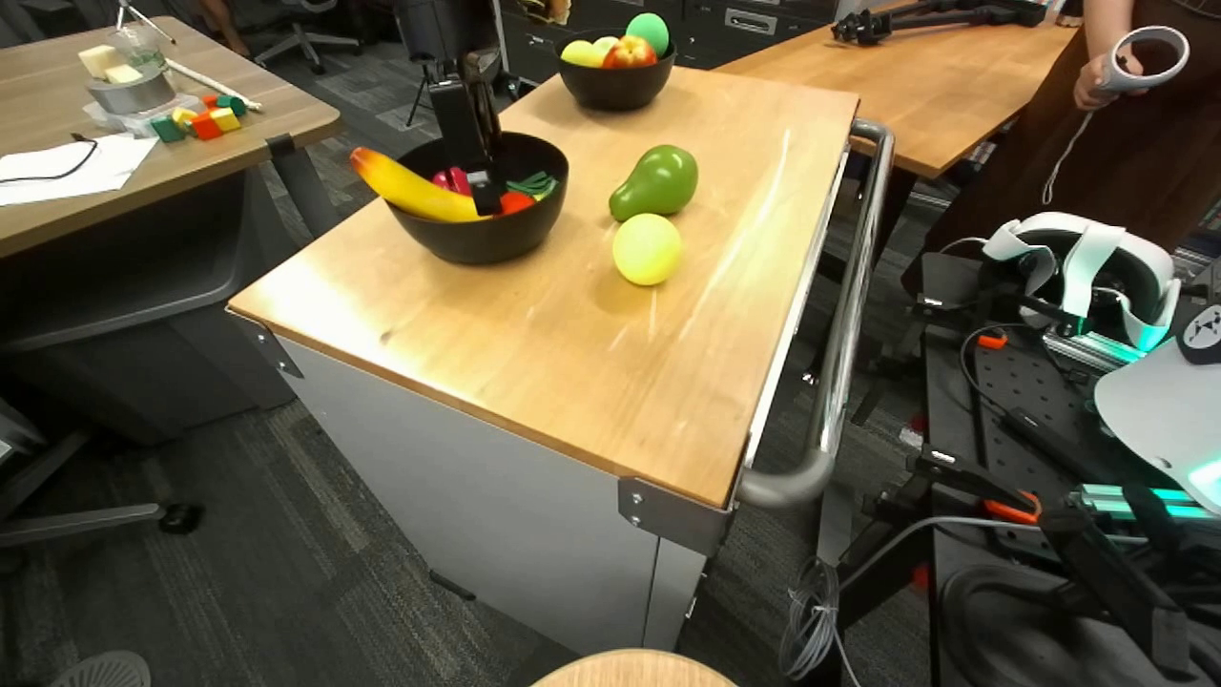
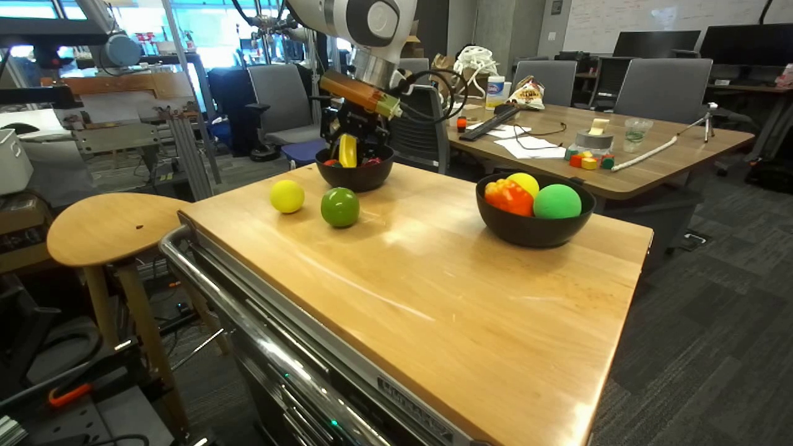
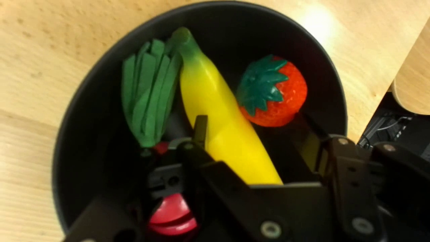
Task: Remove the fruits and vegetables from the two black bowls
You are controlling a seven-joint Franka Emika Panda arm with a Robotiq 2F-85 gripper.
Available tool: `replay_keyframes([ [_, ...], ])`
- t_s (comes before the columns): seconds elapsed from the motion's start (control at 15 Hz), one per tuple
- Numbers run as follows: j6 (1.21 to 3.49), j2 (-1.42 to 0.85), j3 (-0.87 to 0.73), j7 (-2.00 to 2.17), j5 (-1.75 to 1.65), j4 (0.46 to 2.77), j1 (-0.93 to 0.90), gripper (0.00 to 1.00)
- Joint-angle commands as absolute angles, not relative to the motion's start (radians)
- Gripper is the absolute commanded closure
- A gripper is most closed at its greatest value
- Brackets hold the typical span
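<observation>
Spread wide and nearest the lens in the wrist view, the tool (image 3: 257, 137) is held down at the black bowl (image 3: 87, 174). Between its fingers (image 3: 200, 129) the yellow banana (image 3: 228, 121) is framed: its side is overlapped by the fingertip at the view's left, where contact cannot be told, and a gap is left toward the fingertip at the right. Its lower end is hidden by the tool. A green bundle (image 3: 147, 90) is seen just beside its stem, a strawberry (image 3: 282, 94) on the opposite side, and a pinkish-red piece (image 3: 173, 213) is partly covered. At the right, the worktop (image 3: 30, 188) is ended by an edge.

In an exterior view, the same bowl is set near a long edge of the worktop, and the banana's tip is carried out over the rim. Along the opposite long edge a metal rail (image 1: 854, 286) is mounted. Between bowl and rail a green pear (image 1: 658, 181) is laid on its side, with a yellow ball (image 1: 648, 250) near it; open wood is shown from the ball to the near corner.

In an exterior view, a further black bowl (image 2: 533, 232) is placed well apart from the tool, with a green ball (image 2: 557, 202), a red-orange piece (image 2: 508, 197) and a yellow piece (image 2: 525, 184) inside. Between it and the rail, a wide stretch of wood is shown.
</observation>
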State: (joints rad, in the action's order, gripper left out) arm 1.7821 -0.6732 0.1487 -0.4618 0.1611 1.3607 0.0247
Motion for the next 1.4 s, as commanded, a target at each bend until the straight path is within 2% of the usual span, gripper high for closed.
replay_keyframes([
  [0.0, 1.719, -0.689, 0.127, -0.38, 0.121, 1.341, -0.002, 0.38],
  [0.2, 1.691, -0.693, 0.115, -0.333, 0.074, 1.341, -0.021, 0.39],
  [0.33, 1.684, -0.699, 0.114, -0.32, 0.055, 1.332, -0.027, 0.66],
  [0.47, 1.676, -0.703, 0.113, -0.316, 0.047, 1.319, -0.029, 0.81],
  [0.6, 1.689, -0.695, 0.117, -0.339, 0.036, 1.315, -0.029, 0.84],
  [0.87, 1.722, -0.64, 0.127, -0.424, -0.034, 1.348, -0.047, 1.0],
  [1.0, 1.738, -0.592, 0.137, -0.481, -0.085, 1.387, -0.061, 0.95],
  [1.13, 1.758, -0.551, 0.144, -0.531, -0.132, 1.417, -0.077, 0.93],
  [1.2, 1.773, -0.534, 0.147, -0.556, -0.155, 1.43, -0.083, 0.71],
  [1.33, 1.821, -0.503, 0.154, -0.611, -0.196, 1.464, -0.091, 0.63],
])
